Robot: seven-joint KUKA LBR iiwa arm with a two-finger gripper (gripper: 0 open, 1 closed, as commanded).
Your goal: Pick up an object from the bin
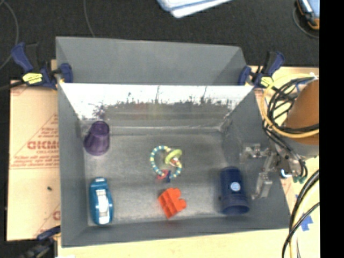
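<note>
Dark blue cup (pixel 234 191) on its side, front-right of bin (pixel 161 90), long axis front-to-back; end effector (pixel 262 172) just beside it, view-right; opening cannot be told, nothing seen held

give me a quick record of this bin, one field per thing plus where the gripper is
bin: grey metal, five loose things on its floor
gripper: by the right wall, beside the dark blue cup
dark blue cup: front right
purple cup: back left
ring toy: centre, many-coloured
orange block: front centre
blue and white toy: front left
</note>
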